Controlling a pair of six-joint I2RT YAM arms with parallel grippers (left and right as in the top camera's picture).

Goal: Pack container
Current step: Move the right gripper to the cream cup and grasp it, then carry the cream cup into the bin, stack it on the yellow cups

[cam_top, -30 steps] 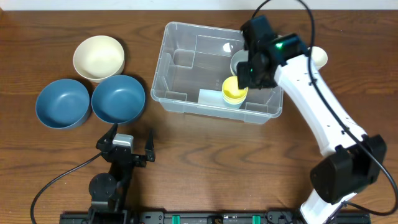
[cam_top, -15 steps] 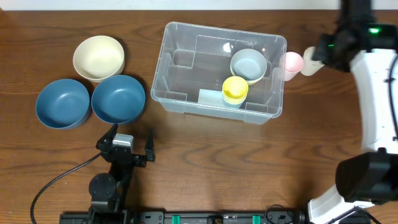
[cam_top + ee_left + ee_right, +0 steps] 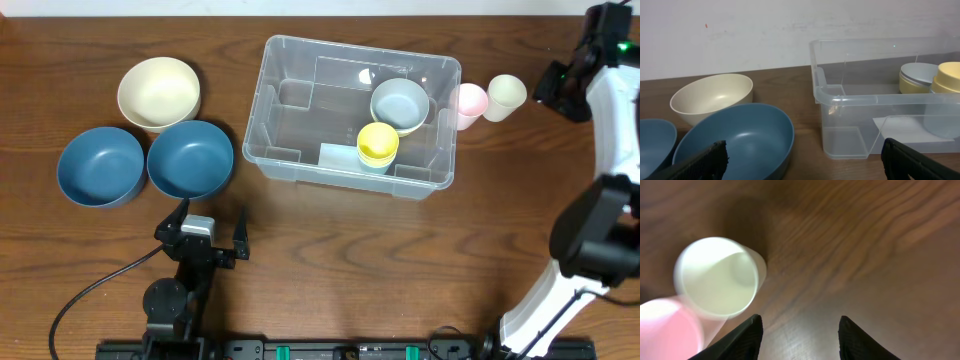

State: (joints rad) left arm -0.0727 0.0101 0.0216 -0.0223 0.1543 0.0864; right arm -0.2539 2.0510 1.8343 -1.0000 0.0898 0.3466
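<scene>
Upper centre of the overhead view: clear container (image 3: 310, 125), standing on the brown wooden table (image 3: 400, 270), long side across the frame. Inside, toward its right end: grey-blue bowl (image 3: 399, 103) nested in a pale yellow bowl, against the right wall. Just below that in the frame: yellow cup (image 3: 378, 142) stacked in a pale blue cup (image 3: 940, 120). Left half of the container floor bare.

Just outside the right wall: pink cup (image 3: 470, 100), mouth up, close beside the rim. Right of it and almost touching: cream cup (image 3: 506, 95), also mouth up.

Left third of the frame: cream bowl (image 3: 158, 92) uppermost. Below it, side by side and touching: left blue bowl (image 3: 100, 166) and right blue bowl (image 3: 190, 158). Right blue bowl close beside the container's left end.

Lower left: left gripper (image 3: 212, 212), fingers spread wide, nothing between them, held up near the table edge, pointed toward the bowls and the container's left end.

Upper right corner: right gripper (image 3: 802, 337), out past the cream cup, fingers parted and grasping nothing. Seen from the wrist: bare wood between the two fingertips, cream cup up and left of them, pink cup at the lower left edge, neither cup touched.
</scene>
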